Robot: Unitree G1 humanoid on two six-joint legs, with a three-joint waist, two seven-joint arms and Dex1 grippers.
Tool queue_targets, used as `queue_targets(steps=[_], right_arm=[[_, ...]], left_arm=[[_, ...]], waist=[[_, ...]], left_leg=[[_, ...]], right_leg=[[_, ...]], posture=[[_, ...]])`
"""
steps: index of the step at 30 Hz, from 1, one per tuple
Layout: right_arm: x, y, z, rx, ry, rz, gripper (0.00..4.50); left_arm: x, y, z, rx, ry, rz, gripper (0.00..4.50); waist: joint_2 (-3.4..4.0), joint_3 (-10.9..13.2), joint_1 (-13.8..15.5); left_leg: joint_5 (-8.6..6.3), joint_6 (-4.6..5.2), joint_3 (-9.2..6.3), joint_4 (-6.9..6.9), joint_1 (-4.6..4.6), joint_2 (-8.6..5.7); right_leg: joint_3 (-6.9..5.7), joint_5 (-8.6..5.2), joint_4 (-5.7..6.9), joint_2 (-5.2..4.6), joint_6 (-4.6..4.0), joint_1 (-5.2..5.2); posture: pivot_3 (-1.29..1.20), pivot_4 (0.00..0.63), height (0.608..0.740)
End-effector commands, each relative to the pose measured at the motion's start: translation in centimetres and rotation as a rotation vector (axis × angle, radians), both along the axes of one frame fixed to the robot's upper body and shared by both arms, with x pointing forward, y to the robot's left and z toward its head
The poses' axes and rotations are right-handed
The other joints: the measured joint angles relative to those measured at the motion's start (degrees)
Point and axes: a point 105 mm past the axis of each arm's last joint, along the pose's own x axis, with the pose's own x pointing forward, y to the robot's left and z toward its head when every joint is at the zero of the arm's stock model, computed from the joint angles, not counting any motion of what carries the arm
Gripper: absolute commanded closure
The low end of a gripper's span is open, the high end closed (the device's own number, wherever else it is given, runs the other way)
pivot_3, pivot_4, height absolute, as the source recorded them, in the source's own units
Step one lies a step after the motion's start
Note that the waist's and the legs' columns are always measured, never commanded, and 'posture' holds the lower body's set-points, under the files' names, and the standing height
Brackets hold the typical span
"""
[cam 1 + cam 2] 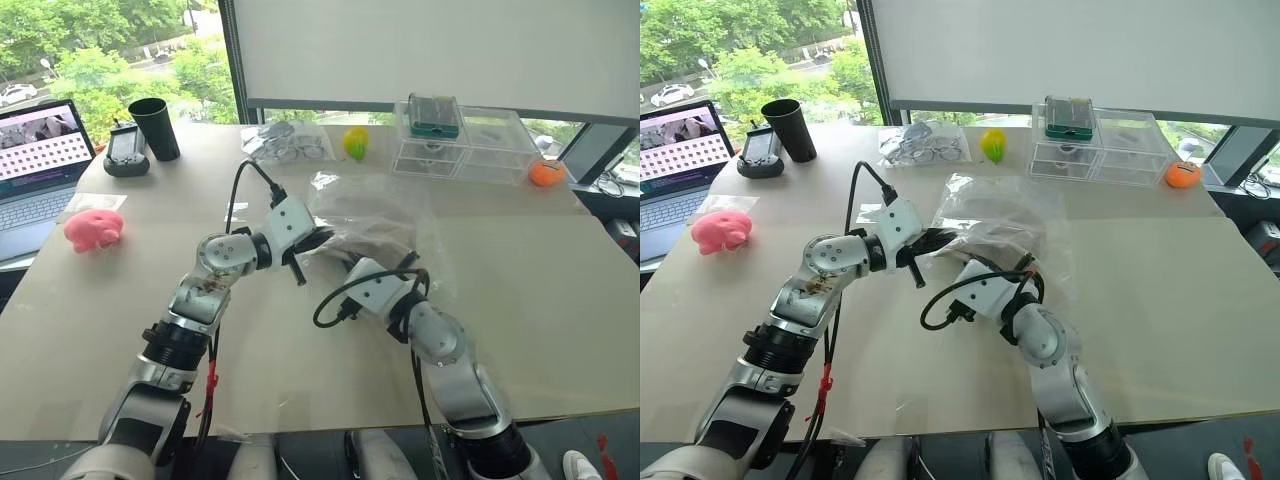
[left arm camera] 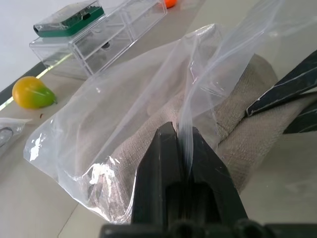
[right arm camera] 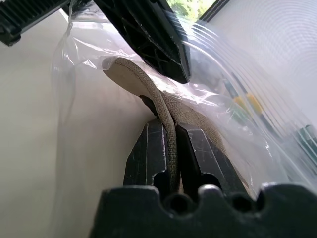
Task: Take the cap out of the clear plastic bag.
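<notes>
Near the middle of the worktop, slightly toward its far edge: the cap (image 2: 163,119), beige woven fabric, inside the clear plastic bag (image 1: 375,215), both raised a little off the surface between the two arms. Cap's rim (image 3: 148,94) poking out of the bag's open mouth on the right side, at the right claw; crown reaching back into the bag toward the left. So, long axis of bag and cap running roughly from mouth at the right side to closed end at the left side.

Right claw (image 3: 171,144) pressed together on that exposed rim, fabric edge pinched between its two black fingers, pointing into the mouth from the near-right. Left claw (image 2: 183,148) pressed together too, but pinching only a fold of the clear film at the bag's mouth, with the cap lying just beyond and below its fingers, inside the plastic. Both claws side by side at the mouth, almost touching each other.

Judged from this: pull path for the cap straight back out of the mouth, toward the right, away from the left claw's hold on the film. Cap not yet free; most of it under plastic.

Farther out, along the far edge: a smaller bag with eyeglasses (image 1: 290,143), a yellow-green toy fruit (image 1: 355,142), a clear drawer box (image 1: 462,145), an orange ball (image 1: 547,173). Toward the left edge: a pink plush toy (image 1: 95,229).
</notes>
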Motion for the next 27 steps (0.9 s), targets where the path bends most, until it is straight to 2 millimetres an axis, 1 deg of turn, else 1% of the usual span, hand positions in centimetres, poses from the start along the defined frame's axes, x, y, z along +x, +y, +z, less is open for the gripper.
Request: queue_targets(steps=[1,6,9,11,13,15,17,19,24,27], right_arm=[[-0.5,0.3,0.5,0.003,-0.022,0.022,4.49],[-0.7,0.3,0.8,0.006,-0.027,0.022,4.49],[-1.2,0.3,1.5,0.020,-0.036,0.039,4.49],[-1.8,0.6,2.1,0.033,-0.041,0.080,4.49],[-2.3,0.8,2.7,0.080,-0.011,0.110,4.49],[-2.9,0.7,2.8,0.109,0.049,0.141,4.49],[-3.6,0.2,3.1,0.137,0.107,0.178,4.49],[-4.1,-0.4,3.9,0.160,0.126,0.197,4.49],[-3.4,-2.6,4.8,0.198,0.141,0.133,4.49],[-3.4,-3.2,5.0,0.248,0.177,0.127,4.49]], left_arm=[[0.1,-0.1,1.3,-0.002,-0.052,-0.007,4.50],[0.1,0.0,1.2,0.002,-0.049,-0.005,4.50],[0.1,0.1,1.2,0.005,-0.049,-0.004,4.50],[0.1,0.2,1.2,0.007,-0.048,-0.003,4.50],[0.2,0.3,1.2,0.007,-0.048,-0.002,4.50],[0.2,0.3,1.2,0.008,-0.048,-0.003,4.50],[0.2,0.3,1.2,0.009,-0.048,-0.004,4.50],[0.2,0.4,1.2,0.010,-0.049,-0.005,4.50],[0.2,0.4,1.4,0.010,-0.052,-0.007,4.50],[0.2,0.4,1.4,0.013,-0.055,-0.008,4.50]], waist=[[0.00,0.00,-0.02],[0.00,0.00,-0.02],[0.00,0.00,0.00],[0.00,0.00,-0.02],[0.00,0.00,0.00],[0.00,0.00,-0.01],[0.00,0.00,0.02],[0.00,0.00,0.06],[0.00,0.00,0.00],[0.00,0.00,0.09]], left_leg=[[0.00,0.00,0.00,0.00,0.00,0.00],[0.00,0.00,0.00,0.00,0.01,0.00],[0.00,0.00,0.00,0.00,0.00,0.00],[0.00,0.00,0.00,0.00,0.00,0.00],[0.00,0.00,0.00,0.00,0.00,0.00],[0.00,0.00,-0.01,0.00,0.00,0.00],[0.00,0.00,-0.01,0.00,0.00,0.00],[0.00,0.00,-0.01,0.00,-0.01,0.00],[0.00,0.00,-0.01,0.00,0.02,0.00],[0.00,0.00,-0.01,0.00,0.01,0.00]], right_leg=[[0.00,0.00,0.00,0.00,0.00,0.00],[0.00,-0.01,0.01,0.00,0.01,0.00],[0.00,-0.01,0.00,0.00,0.01,0.00],[0.00,-0.01,0.00,0.00,0.01,-0.01],[0.00,-0.01,0.01,0.00,0.02,0.00],[0.00,-0.04,0.01,0.00,0.06,0.00],[0.00,-0.03,0.01,0.00,0.05,0.00],[0.00,-0.03,0.00,0.00,0.05,0.01],[-0.01,-0.05,0.02,0.00,0.09,0.02],[-0.01,-0.05,0.00,0.00,0.08,0.01]], posture=[[0.00,0.150,0.740],[0.00,0.150,0.740],[0.00,0.150,0.740],[0.00,0.150,0.740],[0.00,0.150,0.740],[0.00,0.150,0.740],[0.00,0.150,0.740],[0.00,0.150,0.740],[0.00,0.150,0.740],[0.00,0.150,0.740]])
